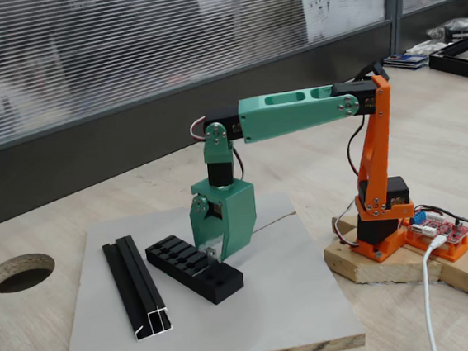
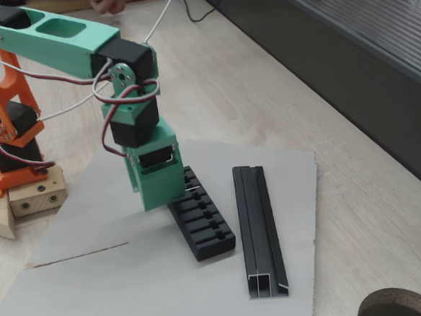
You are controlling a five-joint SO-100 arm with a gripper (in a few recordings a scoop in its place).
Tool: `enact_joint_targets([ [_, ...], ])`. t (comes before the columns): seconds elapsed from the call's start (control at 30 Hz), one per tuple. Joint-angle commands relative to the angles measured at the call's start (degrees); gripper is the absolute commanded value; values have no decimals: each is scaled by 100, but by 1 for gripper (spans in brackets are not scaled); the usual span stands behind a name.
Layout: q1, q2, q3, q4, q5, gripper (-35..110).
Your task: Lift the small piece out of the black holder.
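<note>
Green gripper down on the slotted black holder, fingertips hidden.

In a fixed view, left to right: a round hole [image 1: 20, 271] in the wooden table, a black channel rail [image 1: 135, 287] with silvery cut ends on the grey board [image 1: 296, 302], then the black holder [image 1: 195, 267] just beside it, and the gripper [image 1: 218, 250] planted over the holder's right-hand part. A pale silvery bit shows at the gripper's lower edge, perhaps the small piece [image 1: 214, 247], too tiny to be sure. In the other fixed view the gripper [image 2: 171, 197] covers the holder's [image 2: 204, 225] far end, with the rail [image 2: 259, 227] to its right. The claw is part open, but whether it is clamped on anything cannot be told; its body hides the fingers.
</note>
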Motion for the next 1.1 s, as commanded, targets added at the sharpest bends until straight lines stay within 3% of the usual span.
enact_joint_targets([
  [0.0, -132, -9, -132, 62, 141, 35],
  [0.83, -519, 35, -149, 26, 650, 35],
  [1.07, -475, -44, -422, -519, 650, 35],
])
